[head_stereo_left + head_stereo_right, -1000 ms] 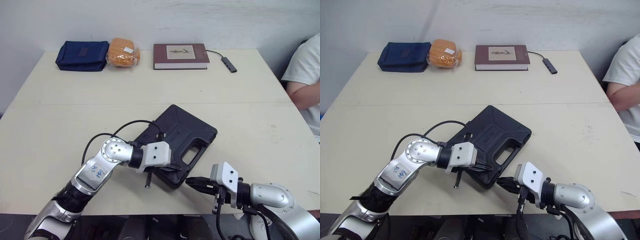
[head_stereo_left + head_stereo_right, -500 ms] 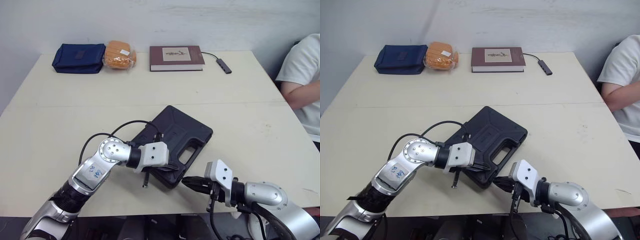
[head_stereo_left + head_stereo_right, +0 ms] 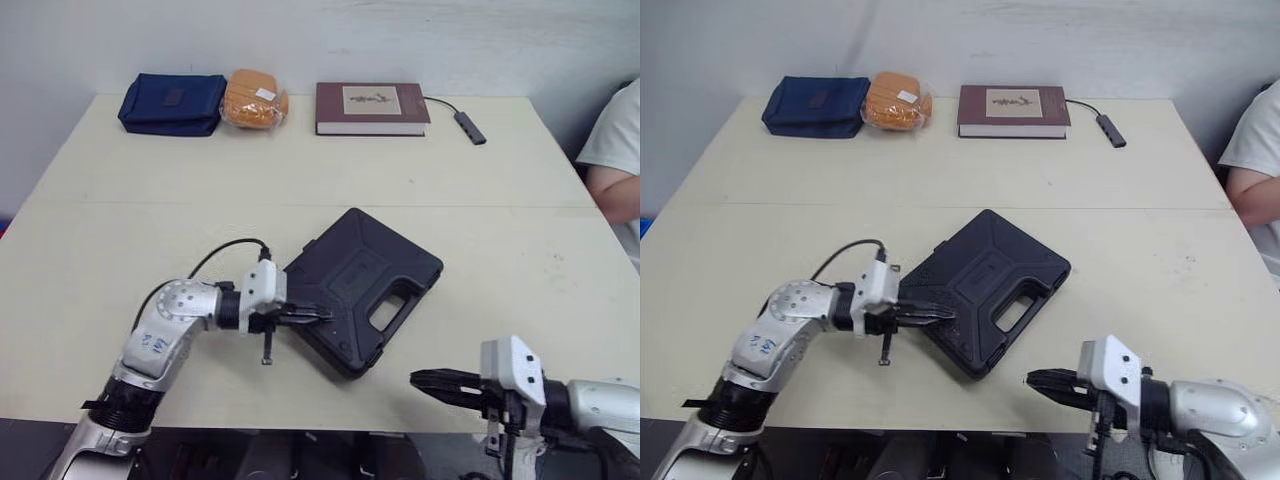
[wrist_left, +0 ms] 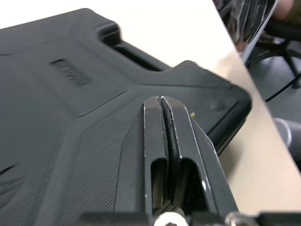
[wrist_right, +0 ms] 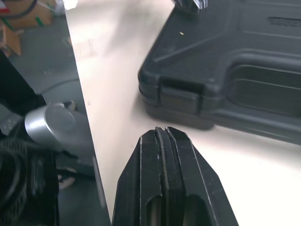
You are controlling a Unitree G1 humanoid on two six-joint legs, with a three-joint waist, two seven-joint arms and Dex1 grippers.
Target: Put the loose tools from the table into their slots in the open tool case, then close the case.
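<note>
The black tool case (image 3: pixel 365 285) lies closed and flat at the middle of the table, handle cutout toward the front right. My left gripper (image 3: pixel 325 316) is shut, its tips resting over the lid near the case's left front edge; the left wrist view has the fingertips (image 4: pixel 161 100) pressed together above the textured lid (image 4: pixel 70 94). My right gripper (image 3: pixel 415 378) is shut and empty, low over the table's front edge, to the right of the case's front corner and apart from it. The right wrist view looks past it at the case's latch (image 5: pixel 181 92).
Along the far edge lie a navy pouch (image 3: pixel 170 103), an orange package (image 3: pixel 254 100), a brown book (image 3: pixel 372 108) and a small cabled hub (image 3: pixel 470 126). A person's arm (image 3: pixel 615 170) rests at the table's right side. The front edge runs just under my right gripper.
The camera has shifted. My left gripper has drawn back leftward along the case's front edge. My right gripper has pulled away from the case's front corner, toward the right.
</note>
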